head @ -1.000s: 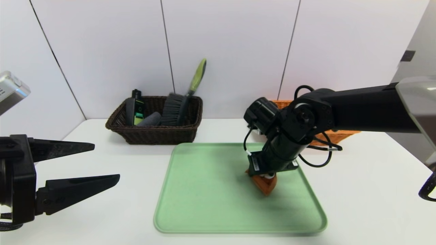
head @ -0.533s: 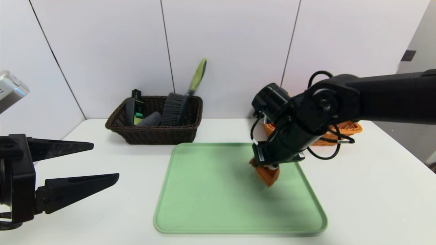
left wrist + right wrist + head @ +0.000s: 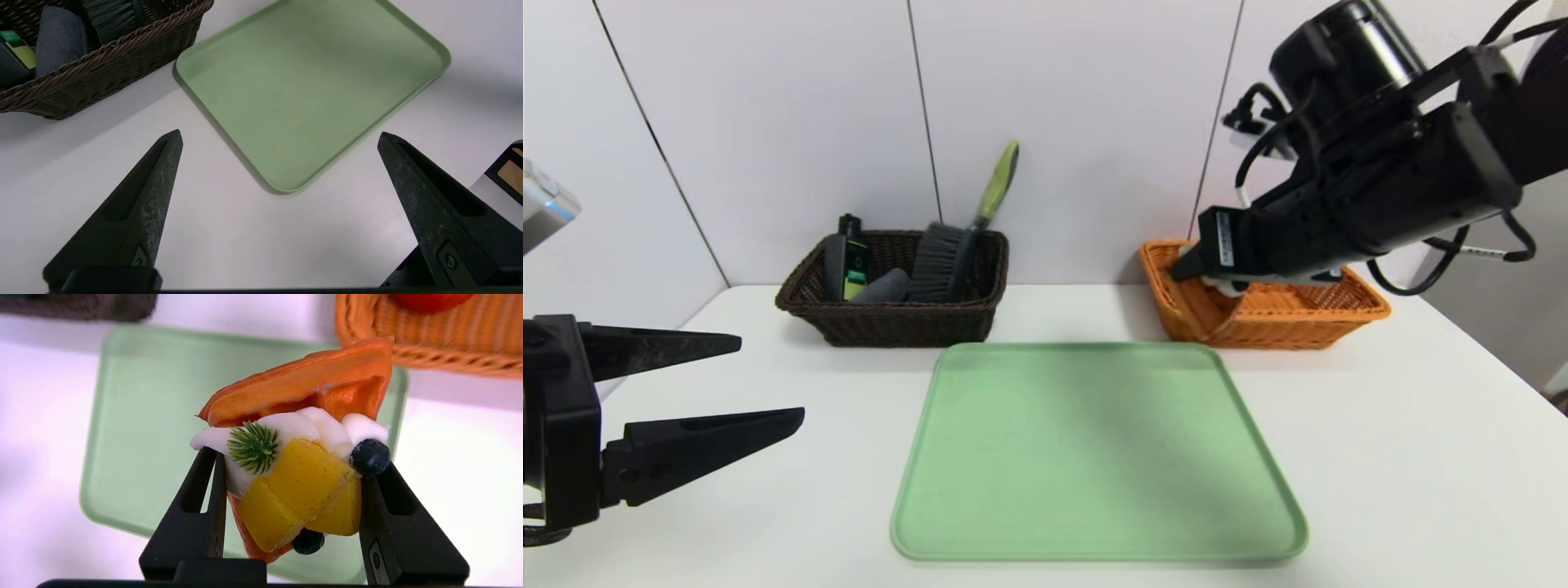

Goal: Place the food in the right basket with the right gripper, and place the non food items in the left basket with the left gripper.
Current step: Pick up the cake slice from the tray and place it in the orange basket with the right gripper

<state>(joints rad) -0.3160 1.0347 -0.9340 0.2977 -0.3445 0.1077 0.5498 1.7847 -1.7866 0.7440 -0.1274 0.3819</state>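
My right gripper [image 3: 297,457] is shut on the tart slice [image 3: 302,473], an orange-brown wedge with white cream, yellow fruit and dark berries. In the head view this gripper [image 3: 1201,269] hangs in the air over the tray's back right, in front of the orange right basket [image 3: 1298,314], and the tart's crust shows below its fingers. A red apple [image 3: 429,298] lies in that basket [image 3: 449,335]. The dark brown left basket [image 3: 890,322] holds the brush [image 3: 939,261], the cloth roll [image 3: 882,286] and the black bottle [image 3: 845,253]. My left gripper [image 3: 771,380] stands open and empty over the table's left front.
A bare green tray [image 3: 1094,457] lies on the white table between the two baskets and me. The white wall stands right behind both baskets. In the left wrist view the tray's corner [image 3: 282,185] lies ahead of the open fingers [image 3: 155,183].
The right gripper has lifted the tart slice off the green tray and carried it up, back and to the right, not yet over the orange basket. The left gripper has stayed put.
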